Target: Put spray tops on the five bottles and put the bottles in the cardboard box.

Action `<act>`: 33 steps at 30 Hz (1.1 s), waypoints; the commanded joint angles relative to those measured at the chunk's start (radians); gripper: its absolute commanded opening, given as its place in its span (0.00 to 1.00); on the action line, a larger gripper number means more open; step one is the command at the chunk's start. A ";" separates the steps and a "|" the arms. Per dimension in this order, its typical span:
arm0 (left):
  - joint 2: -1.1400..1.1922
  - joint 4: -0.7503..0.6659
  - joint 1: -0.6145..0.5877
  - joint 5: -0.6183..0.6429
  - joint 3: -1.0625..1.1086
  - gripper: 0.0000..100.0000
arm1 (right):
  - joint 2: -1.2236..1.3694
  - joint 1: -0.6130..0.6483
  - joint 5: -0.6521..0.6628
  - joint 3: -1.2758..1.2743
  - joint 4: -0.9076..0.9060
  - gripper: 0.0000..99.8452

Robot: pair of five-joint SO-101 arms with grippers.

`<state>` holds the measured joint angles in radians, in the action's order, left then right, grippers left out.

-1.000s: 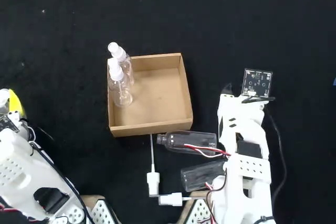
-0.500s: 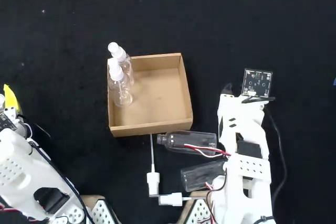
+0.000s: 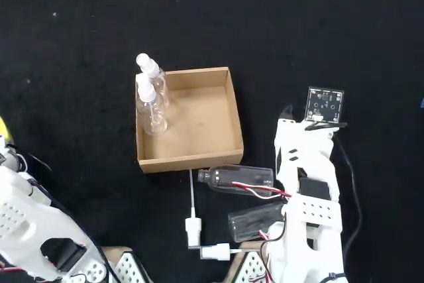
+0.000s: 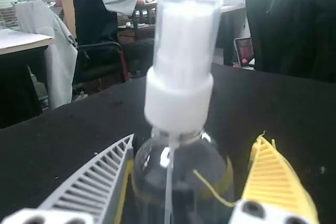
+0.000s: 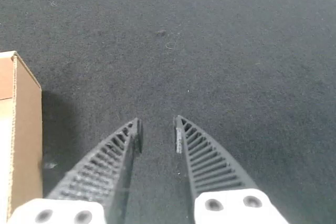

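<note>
Bottle (image 4: pixel 173 177) with its top (image 4: pixel 181 66) fitted sits inside the open left gripper (image 4: pixel 194 142), one white finger and one yellow finger beside its clear sides. The capped end points up, so its long axis runs roughly across the fingers. In the high view the left arm (image 3: pixel 26 230) fills the lower left corner and its gripper sits at the frame's left edge. That puts the box (image 3: pixel 236 124) to the right and slightly up, at mid-frame. The left arm is not carrying the load yet, and the drop looks to be a matter of crossing that gap and clearing the near wall.

Two capped bottles (image 3: pixel 152 114) stand at the box's left wall, apparently inside, which leaves its right half as the open landing spot. Below the box lie two bare bottles (image 3: pixel 238 178), the upper with its neck pointing left and the lower partly under the right arm. Two loose tops (image 3: pixel 193 228) rest just left of them. The right gripper (image 5: pixel 157 127) hangs over the black table (image 3: pixel 331 31) right of the box, jaws slightly parted and holding nothing.
</note>
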<state>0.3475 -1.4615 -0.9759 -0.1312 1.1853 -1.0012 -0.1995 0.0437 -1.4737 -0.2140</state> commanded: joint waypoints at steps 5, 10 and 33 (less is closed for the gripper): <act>-0.049 -0.002 -0.007 -0.008 -0.041 0.32 | 0.008 0.017 -0.003 0.004 0.032 0.09; -0.049 -0.002 -0.005 -0.008 -0.035 0.32 | 0.008 0.017 -0.003 0.004 0.032 0.09; -0.040 -0.087 -0.002 -0.009 0.025 0.32 | 0.008 0.017 -0.003 0.004 0.032 0.09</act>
<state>0.3475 -1.5244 -0.9759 -0.1312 1.2283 -1.0012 -0.1995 0.0437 -1.4737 -0.2140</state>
